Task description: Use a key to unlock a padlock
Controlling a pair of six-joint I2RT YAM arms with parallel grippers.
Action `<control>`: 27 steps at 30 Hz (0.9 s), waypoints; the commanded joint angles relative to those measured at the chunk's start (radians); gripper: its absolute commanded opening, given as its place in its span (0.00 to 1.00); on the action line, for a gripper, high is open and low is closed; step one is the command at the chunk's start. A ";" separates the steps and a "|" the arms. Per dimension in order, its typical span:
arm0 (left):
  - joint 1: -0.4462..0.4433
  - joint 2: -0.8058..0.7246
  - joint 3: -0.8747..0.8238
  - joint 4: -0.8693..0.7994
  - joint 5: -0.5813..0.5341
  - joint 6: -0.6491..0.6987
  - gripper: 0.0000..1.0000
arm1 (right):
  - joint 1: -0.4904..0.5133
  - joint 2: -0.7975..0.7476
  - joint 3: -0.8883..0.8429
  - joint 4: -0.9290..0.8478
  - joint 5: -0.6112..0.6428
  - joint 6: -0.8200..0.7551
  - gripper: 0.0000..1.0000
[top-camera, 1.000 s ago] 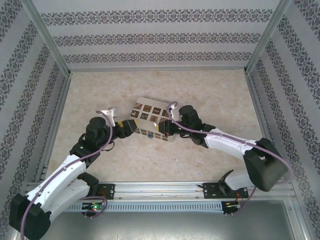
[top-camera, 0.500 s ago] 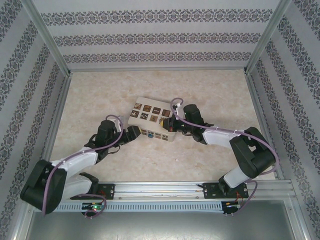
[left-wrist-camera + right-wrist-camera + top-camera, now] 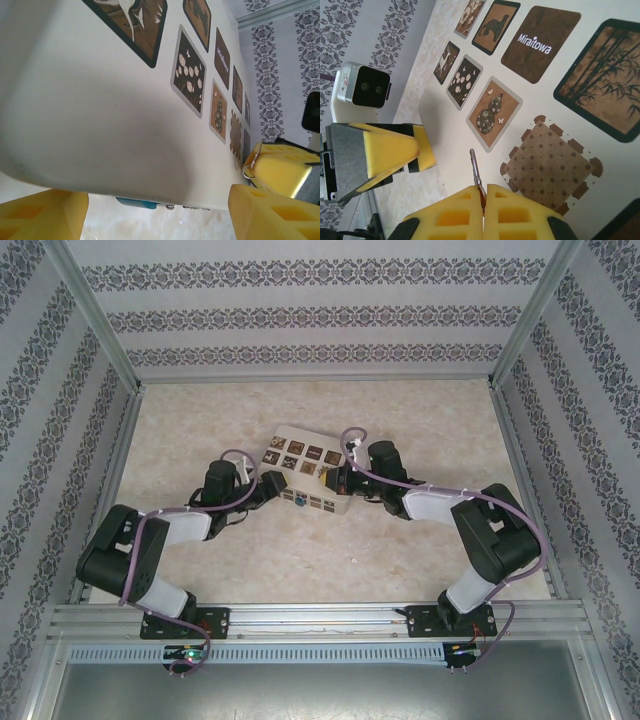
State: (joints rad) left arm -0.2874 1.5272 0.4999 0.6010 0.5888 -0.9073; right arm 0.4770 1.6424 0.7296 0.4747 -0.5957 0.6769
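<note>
padlock [image 3: 140,202], blue, sits low against the near side of the white box [image 3: 300,465] on the table [image 3: 200,420]. left gripper [image 3: 160,215] stands spread wide at the box's corner; right gripper [image 3: 484,192] is clenched on a thin key [image 3: 475,165].

One readable word: "Miraitowa", white on a brown square [image 3: 540,44] on the box [image 3: 542,100]. Left wrist view has a dark label [image 3: 221,59] too, text too blurry.
</note>
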 commanded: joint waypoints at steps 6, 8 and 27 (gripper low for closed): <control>0.016 -0.005 -0.005 0.107 0.042 0.019 0.74 | -0.019 0.033 0.025 -0.053 0.000 -0.036 0.00; 0.015 -0.046 -0.041 0.085 0.032 0.052 0.74 | -0.018 0.033 0.025 -0.057 0.000 -0.040 0.00; -0.062 -0.241 -0.143 -0.106 -0.001 0.314 0.71 | -0.020 0.046 0.026 -0.096 0.007 -0.078 0.00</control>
State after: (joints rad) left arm -0.3309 1.2510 0.3389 0.4652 0.5697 -0.6357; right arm 0.4671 1.6543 0.7521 0.4488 -0.6041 0.6273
